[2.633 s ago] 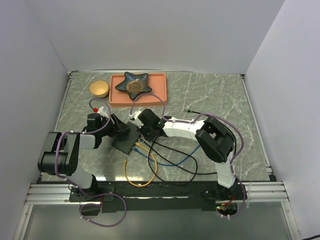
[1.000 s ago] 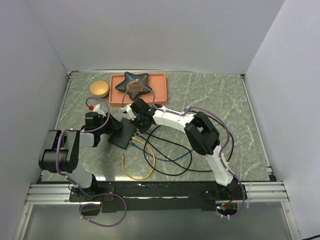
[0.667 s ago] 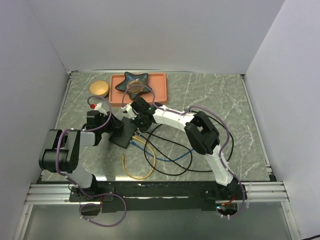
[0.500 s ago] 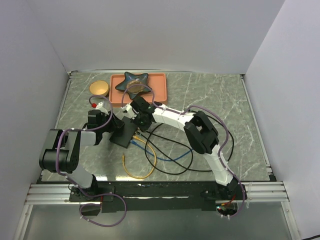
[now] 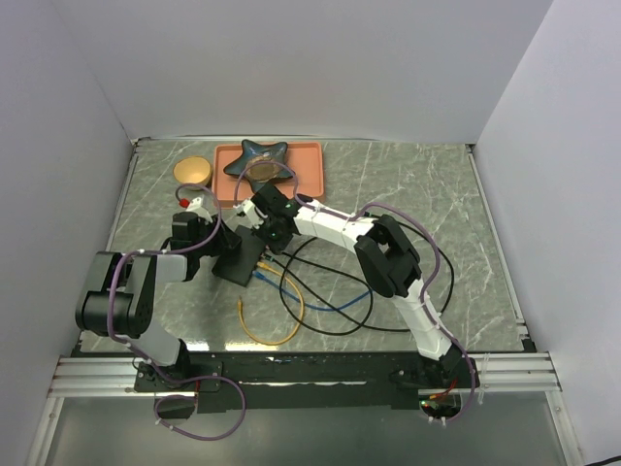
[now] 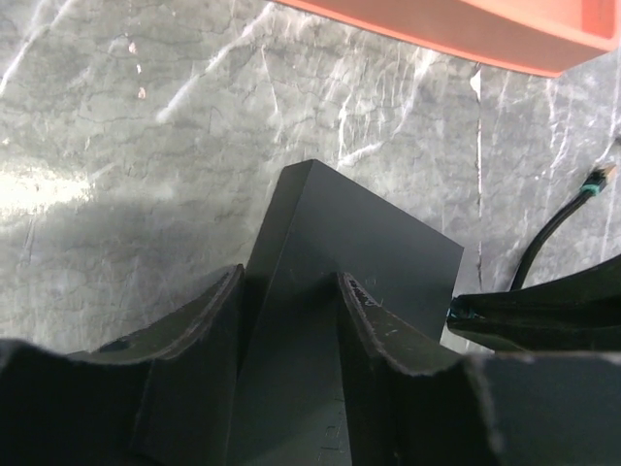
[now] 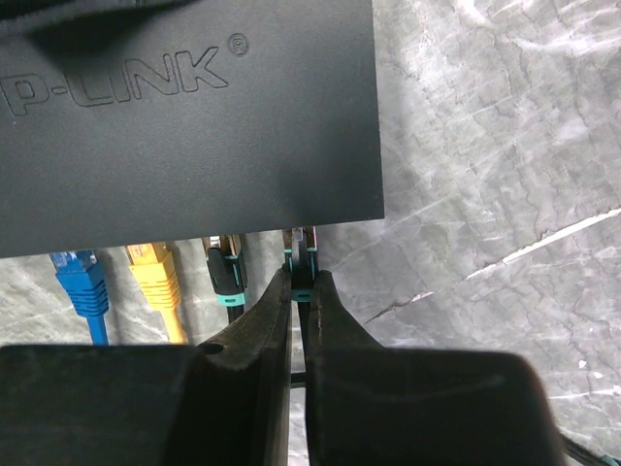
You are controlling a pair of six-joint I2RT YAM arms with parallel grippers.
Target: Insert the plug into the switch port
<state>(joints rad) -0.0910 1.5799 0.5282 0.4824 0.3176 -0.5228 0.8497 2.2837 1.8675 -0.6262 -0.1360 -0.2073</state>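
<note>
While right claw (image 7: 302,286) pinches plug (image 7: 300,248) | plug tip at switch port (image 7: 184,116) edge

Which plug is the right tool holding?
The rightmost plug in right wrist view, pinched in the right tool; blue plug, yellow plug and black plug beside it are ungripped.

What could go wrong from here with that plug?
The plug, pinched in the right pincer, sits near the corner of the black box; slightly misaligned, it might jam against the edge. The left pincer grips only one end of the box, so a hard push might twist it loose.
</note>
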